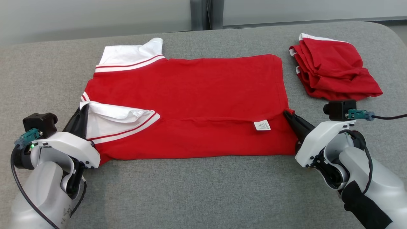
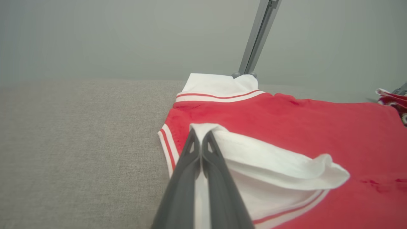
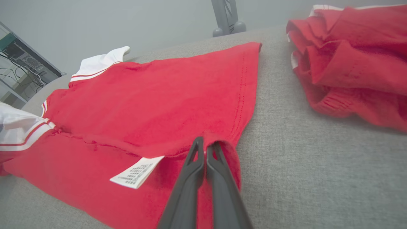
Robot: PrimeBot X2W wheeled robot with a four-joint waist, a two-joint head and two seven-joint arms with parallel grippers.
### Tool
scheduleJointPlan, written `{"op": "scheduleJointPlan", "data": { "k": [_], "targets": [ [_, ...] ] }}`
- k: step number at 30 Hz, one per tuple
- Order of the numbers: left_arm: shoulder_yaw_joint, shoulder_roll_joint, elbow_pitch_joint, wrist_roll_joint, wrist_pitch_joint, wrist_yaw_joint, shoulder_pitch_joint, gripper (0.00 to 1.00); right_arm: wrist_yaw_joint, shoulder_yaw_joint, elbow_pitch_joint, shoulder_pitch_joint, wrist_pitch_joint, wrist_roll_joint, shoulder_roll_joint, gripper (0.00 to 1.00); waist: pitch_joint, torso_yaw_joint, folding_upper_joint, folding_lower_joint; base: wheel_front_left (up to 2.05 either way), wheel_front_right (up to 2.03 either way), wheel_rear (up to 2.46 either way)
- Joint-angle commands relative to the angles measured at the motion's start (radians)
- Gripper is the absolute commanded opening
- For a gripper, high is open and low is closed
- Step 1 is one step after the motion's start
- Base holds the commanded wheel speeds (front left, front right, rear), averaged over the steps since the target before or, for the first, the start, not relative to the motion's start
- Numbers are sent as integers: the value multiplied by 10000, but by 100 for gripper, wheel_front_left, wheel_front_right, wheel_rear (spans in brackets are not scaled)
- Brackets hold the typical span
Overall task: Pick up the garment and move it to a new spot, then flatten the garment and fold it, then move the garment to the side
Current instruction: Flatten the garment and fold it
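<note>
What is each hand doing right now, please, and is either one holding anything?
Left hand: closed on the red shirt, at its white sleeve.
Right hand: closed on the same shirt, at its hem.

garment (image 1: pixel 203 86) | red, white striped sleeves | spread flat, near edge folded over | on grey surface (image 1: pixel 203 190)

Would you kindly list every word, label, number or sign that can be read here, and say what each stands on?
White care label on the red polo shirt: rows of tiny grey print, too small and blurred to read.
Folded red garment: no print to be seen on it.
Nothing else here bears legible text.
</note>
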Motion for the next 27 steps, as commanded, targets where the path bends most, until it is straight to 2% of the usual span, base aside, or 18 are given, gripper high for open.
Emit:
{"op": "scheduleJointPlan", "data": {
  "k": [1, 5, 6, 7, 8, 9, 10, 14, 21, 27],
  "targets": [
    [-90, 6, 254, -35, -134, -69, -269, 0, 1, 201, 168, -195, -193, 145, 6, 0, 47, -9, 0, 0, 0, 0, 0],
    [-294, -59, 711, -14, -263, -65, -489, 0, 1, 607, 414, -426, -469, 367, 12, 0, 115, 4, 0, 0, 0, 0, 0],
    [-338, -75, 803, 3, -297, -67, -549, 0, 1, 695, 454, -486, -582, 400, 3, 13, 119, 12, 0, 0, 0, 0, 0],
    [-371, -82, 891, 18, -331, -70, -591, 40, 1, 786, 502, -531, -662, 478, -3, 43, 122, 23, 0, 0, 0, 0, 0],
    [-371, -82, 891, 18, -331, -70, -591, 40, 1, 786, 502, -531, -662, 478, -3, 43, 122, 23, 0, 0, 0, 0, 0],
    [-419, -94, 964, 62, -349, -71, -621, 74, 1, 892, 559, -570, -749, 480, -25, 71, 116, 34, 0, 0, 0, 0, 0],
    [-421, -102, 1019, 96, -369, -72, -648, 100, 1, 978, 607, -602, -868, 504, -50, 100, 100, 50, 0, 0, 0, 0, 0],
    [-308, -168, 1003, 192, -424, -68, -560, 100, 1, 1296, 795, -662, -1152, 641, -159, 100, -61, 123, 0, 0, 0, 0, 0],
    [400, -301, -44, 731, -419, 4, 383, 100, 1, 1580, 814, -404, -1684, 527, -499, 100, -416, 239, 0, 0, 0, 0, 0],
    [943, -448, -884, 1215, -421, 135, 1406, 100, 1, 1083, 343, -63, -1789, 62, -760, 100, -659, 275, 0, 0, 0, 0, 0]
  ]
}}
